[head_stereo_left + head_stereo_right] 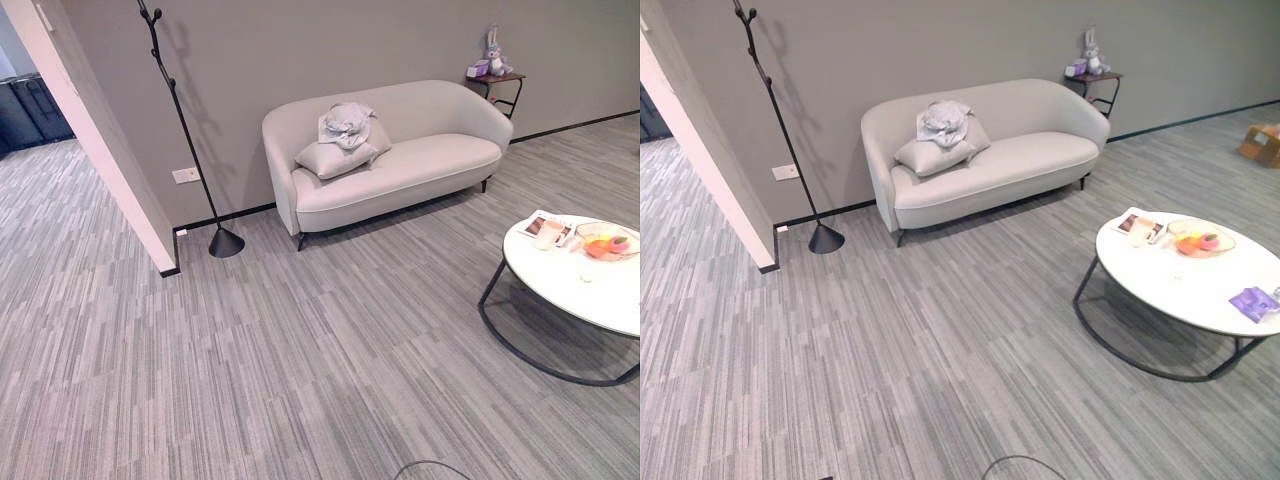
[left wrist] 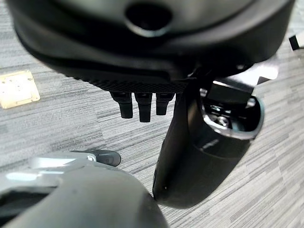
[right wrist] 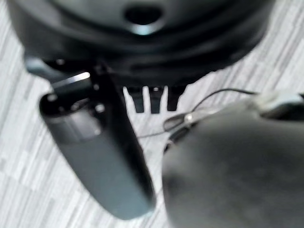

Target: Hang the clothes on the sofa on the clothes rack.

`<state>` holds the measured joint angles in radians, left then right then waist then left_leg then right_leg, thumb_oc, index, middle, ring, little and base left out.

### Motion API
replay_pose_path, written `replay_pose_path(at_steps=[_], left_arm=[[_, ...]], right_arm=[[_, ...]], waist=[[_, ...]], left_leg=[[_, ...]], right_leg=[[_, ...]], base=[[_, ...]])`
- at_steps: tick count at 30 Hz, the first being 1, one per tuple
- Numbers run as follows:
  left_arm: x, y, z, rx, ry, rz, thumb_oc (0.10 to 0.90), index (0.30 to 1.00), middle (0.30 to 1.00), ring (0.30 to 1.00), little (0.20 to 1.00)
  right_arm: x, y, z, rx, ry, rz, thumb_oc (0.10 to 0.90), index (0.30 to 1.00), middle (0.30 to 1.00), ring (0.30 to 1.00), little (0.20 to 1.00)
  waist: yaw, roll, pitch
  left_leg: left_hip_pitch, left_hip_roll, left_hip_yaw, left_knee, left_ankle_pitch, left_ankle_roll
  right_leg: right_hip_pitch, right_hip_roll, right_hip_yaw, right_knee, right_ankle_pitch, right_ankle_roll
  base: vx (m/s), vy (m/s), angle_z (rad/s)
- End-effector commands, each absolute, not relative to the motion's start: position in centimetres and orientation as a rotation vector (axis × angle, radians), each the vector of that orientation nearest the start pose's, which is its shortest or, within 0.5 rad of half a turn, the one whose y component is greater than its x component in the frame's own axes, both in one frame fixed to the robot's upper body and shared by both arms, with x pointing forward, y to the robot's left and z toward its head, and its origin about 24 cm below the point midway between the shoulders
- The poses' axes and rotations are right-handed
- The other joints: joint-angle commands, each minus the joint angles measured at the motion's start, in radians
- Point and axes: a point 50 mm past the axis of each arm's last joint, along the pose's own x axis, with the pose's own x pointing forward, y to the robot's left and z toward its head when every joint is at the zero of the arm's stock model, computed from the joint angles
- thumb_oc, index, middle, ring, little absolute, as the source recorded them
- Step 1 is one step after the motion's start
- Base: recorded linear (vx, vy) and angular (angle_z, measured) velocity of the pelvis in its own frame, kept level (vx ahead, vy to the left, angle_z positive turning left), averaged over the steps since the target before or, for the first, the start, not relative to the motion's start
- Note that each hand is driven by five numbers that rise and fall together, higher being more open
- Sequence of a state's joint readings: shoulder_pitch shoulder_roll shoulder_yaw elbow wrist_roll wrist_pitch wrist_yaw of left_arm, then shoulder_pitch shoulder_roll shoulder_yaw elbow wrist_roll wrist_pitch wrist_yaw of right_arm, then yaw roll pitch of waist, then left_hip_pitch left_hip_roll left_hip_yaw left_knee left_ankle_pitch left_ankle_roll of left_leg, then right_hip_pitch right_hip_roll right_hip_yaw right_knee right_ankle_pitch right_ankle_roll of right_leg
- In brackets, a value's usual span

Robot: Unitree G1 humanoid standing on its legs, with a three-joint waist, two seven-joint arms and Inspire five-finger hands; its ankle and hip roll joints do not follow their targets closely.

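A crumpled pale grey garment [image 1: 346,122] lies on a cushion [image 1: 335,158] at the left end of a light grey sofa [image 1: 430,160] against the far wall. Left of the sofa stands a thin black clothes rack [image 1: 186,132] with a cone base [image 1: 226,241] and bare branch hooks. In the left wrist view my left hand [image 2: 140,106] hangs over the carpet with straight fingers, holding nothing. In the right wrist view my right hand [image 3: 151,98] hangs the same way, open and empty. Both hands are far from the sofa.
A round white table [image 1: 1180,290] on a black frame stands at the right, bearing a bowl [image 1: 1200,241] and small items. A white wall corner [image 1: 105,160] juts out at the left, near the rack. A side table with a toy [image 1: 494,68] sits right of the sofa. Grey carpet stretches between.
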<state>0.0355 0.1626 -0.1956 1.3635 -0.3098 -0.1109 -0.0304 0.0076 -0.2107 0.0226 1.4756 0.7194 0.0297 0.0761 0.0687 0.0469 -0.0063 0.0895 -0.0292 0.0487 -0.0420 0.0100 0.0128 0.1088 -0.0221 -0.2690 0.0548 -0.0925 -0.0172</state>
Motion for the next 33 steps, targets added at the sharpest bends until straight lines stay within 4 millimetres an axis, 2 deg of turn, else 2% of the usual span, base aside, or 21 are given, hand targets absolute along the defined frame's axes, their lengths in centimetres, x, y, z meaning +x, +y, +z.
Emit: replay_pose_path(at_steps=[1,5,8,10,11,12,13,17,18,20,21,22,23,24,26,28,30,33], left_arm=[[4.5,18.4,-17.8,0.023,1.325,0.027,0.800,0.900,0.900,0.900,0.900],[4.6,18.5,-17.8,0.029,1.323,0.028,0.800,0.900,0.900,0.900,0.900],[4.9,18.7,-17.7,0.051,1.313,0.016,0.800,0.900,0.900,0.900,0.900],[5.3,18.7,-17.7,0.069,1.302,0.001,0.800,0.900,0.900,0.900,0.900],[5.3,18.8,-17.6,0.087,1.303,-0.009,0.800,0.900,0.900,0.900,0.900],[5.3,18.8,-17.6,0.087,1.303,-0.009,0.800,0.900,0.900,0.900,0.900],[5.2,19.0,-17.6,0.089,1.310,-0.004,0.800,0.900,0.900,0.900,0.900],[5.0,19.5,-17.6,0.097,1.322,0.003,0.800,0.900,0.900,0.900,0.900],[5.1,19.6,-17.6,0.103,1.322,0.002,0.800,0.900,0.900,0.900,0.900],[5.2,19.7,-17.6,0.106,1.318,0.003,0.800,0.900,0.900,0.900,0.900],[5.9,19.8,-17.5,0.117,1.298,-0.005,0.800,0.900,0.900,0.900,0.900],[5.9,19.8,-17.5,0.118,1.298,-0.006,0.800,0.900,0.900,0.900,0.900],[6.7,19.7,-17.4,0.129,1.275,-0.013,0.800,0.900,0.900,0.900,0.900],[6.7,19.7,-17.4,0.129,1.275,-0.013,0.800,0.900,0.900,0.900,0.900],[7.4,19.8,-17.2,0.155,1.252,-0.027,0.800,0.900,0.900,0.900,0.900],[7.6,19.9,-17.2,0.178,1.248,-0.047,0.800,0.900,0.900,0.900,0.900],[7.0,19.9,-17.3,0.199,1.268,-0.064,0.800,0.900,0.900,0.900,0.900],[7.0,19.8,-17.3,0.212,1.264,-0.076,0.800,0.900,0.900,0.900,0.900]], right_arm=[[4.4,-22.1,-17.3,0.462,1.337,-0.532,0.800,0.900,0.900,0.900,0.900],[4.1,-22.2,-17.3,0.447,1.355,-0.525,0.800,0.900,0.900,0.900,0.900],[4.8,-21.9,-17.3,0.446,1.341,-0.505,0.800,0.900,0.900,0.900,0.900],[5.8,-21.7,-17.3,0.446,1.315,-0.483,0.800,0.900,0.900,0.900,0.900],[6.5,-21.4,-17.2,0.446,1.298,-0.459,0.800,0.900,0.900,0.900,0.900],[6.5,-21.3,-17.2,0.446,1.298,-0.459,0.800,0.900,0.900,0.900,0.900],[7.1,-21.1,-17.2,0.452,1.280,-0.440,0.800,0.900,0.900,0.900,0.900],[7.4,-20.8,-17.2,0.472,1.261,-0.441,0.800,0.900,0.900,0.900,0.900],[7.1,-20.9,-17.2,0.480,1.264,-0.458,0.800,0.900,0.900,0.900,0.900],[7.0,-20.9,-17.2,0.479,1.269,-0.465,0.800,0.900,0.900,0.900,0.900],[6.9,-21.1,-17.2,0.480,1.275,-0.479,0.800,0.900,0.900,0.900,0.900],[6.9,-21.1,-17.2,0.480,1.274,-0.479,0.800,0.900,0.900,0.900,0.900],[6.8,-21.1,-17.2,0.489,1.282,-0.496,0.800,0.900,0.900,0.900,0.900],[6.8,-21.1,-17.2,0.490,1.282,-0.496,0.800,0.900,0.900,0.900,0.900],[6.3,-20.9,-17.3,0.523,1.295,-0.519,0.800,0.900,0.900,0.900,0.900],[6.0,-21.0,-17.4,0.541,1.297,-0.535,0.800,0.900,0.900,0.900,0.900],[5.1,-21.1,-17.4,0.573,1.307,-0.579,0.800,0.900,0.900,0.900,0.900],[4.8,-21.4,-17.4,0.601,1.293,-0.629,0.800,0.900,0.900,0.900,0.900]], waist=[[0.002,-0.030,0.018],[0.011,-0.028,0.022],[0.011,-0.022,0.033],[0.009,-0.016,0.049],[0.009,-0.012,0.067],[0.011,-0.013,0.068],[0.011,-0.012,0.093],[0.010,-0.012,0.111],[0.008,-0.020,0.110],[0.008,-0.021,0.109],[0.004,-0.032,0.111],[0.004,-0.029,0.111],[-0.008,-0.043,0.119],[-0.006,-0.039,0.120],[-0.023,-0.045,0.135],[-0.036,-0.050,0.133],[-0.046,-0.073,0.107],[-0.057,-0.070,0.090]], left_leg=[[-0.005,-0.002,0.008,-0.045,-0.020,-0.007],[-0.006,-0.020,-0.006,-0.045,-0.022,0.007],[-0.003,-0.026,-0.013,-0.045,-0.024,0.018],[0.001,-0.031,-0.012,-0.045,-0.026,0.030],[0.018,-0.034,-0.010,-0.045,-0.035,0.041],[0.018,-0.036,-0.008,-0.045,-0.035,0.042],[0.043,-0.043,0.003,-0.045,-0.044,0.058],[0.067,-0.039,0.013,-0.045,-0.060,0.063],[0.071,-0.039,0.022,-0.045,-0.073,0.058],[0.069,-0.034,0.022,-0.045,-0.077,0.052],[0.066,-0.035,0.020,-0.045,-0.091,0.039],[0.067,-0.031,0.021,-0.045,-0.092,0.038],[0.080,-0.031,0.014,-0.045,-0.112,0.022],[0.082,-0.027,0.015,-0.045,-0.114,0.021],[0.124,-0.009,0.013,-0.045,-0.146,-0.003],[0.162,0.004,0.018,-0.045,-0.172,-0.018],[0.196,0.005,0.001,-0.045,-0.204,-0.030],[0.199,0.038,-0.013,-0.045,-0.209,-0.042]], right_leg=[[0.017,-0.109,0.006,-0.070,0.077,0.103],[0.008,-0.129,-0.009,-0.037,0.069,0.112],[-0.020,-0.143,-0.013,0.032,0.052,0.115],[-0.057,-0.156,-0.005,0.116,0.037,0.121],[-0.098,-0.176,-0.005,0.216,0.043,0.136],[-0.103,-0.179,-0.002,0.225,0.039,0.137],[-0.141,-0.207,-0.001,0.338,0.085,0.158],[-0.205,-0.233,-0.014,0.452,0.126,0.172],[-0.217,-0.252,-0.041,0.397,0.130,0.168],[-0.217,-0.250,-0.051,0.346,0.128,0.163],[-0.231,-0.261,-0.051,0.217,0.152,0.165],[-0.225,-0.256,-0.054,0.206,0.158,0.164],[-0.262,-0.276,-0.037,0.061,0.224,0.188],[-0.254,-0.270,-0.039,0.048,0.231,0.188],[-0.289,-0.299,-0.038,-0.095,0.310,0.224],[-0.302,-0.314,-0.059,-0.128,0.342,0.242],[-0.270,-0.309,-0.070,-0.142,0.362,0.243],[-0.263,-0.283,-0.065,-0.142,0.365,0.235]], base=[[-0.01,0.073,0.02],[0.00,0.087,0.05],[-0.02,0.104,0.07],[-0.04,0.143,0.08],[-0.03,0.127,0.07],[-0.01,0.156,0.00],[0.01,0.096,-0.04],[0.06,0.044,-0.12],[0.11,-0.059,0.04],[0.12,-0.102,-0.03],[0.09,-0.108,-0.02],[0.23,-0.218,-0.03],[0.15,-0.112,-0.06],[0.24,-0.156,-0.18],[0.37,-0.131,-0.16],[0.48,-0.144,-0.06],[0.44,-0.124,-0.01],[0.30,-0.133,0.30]])
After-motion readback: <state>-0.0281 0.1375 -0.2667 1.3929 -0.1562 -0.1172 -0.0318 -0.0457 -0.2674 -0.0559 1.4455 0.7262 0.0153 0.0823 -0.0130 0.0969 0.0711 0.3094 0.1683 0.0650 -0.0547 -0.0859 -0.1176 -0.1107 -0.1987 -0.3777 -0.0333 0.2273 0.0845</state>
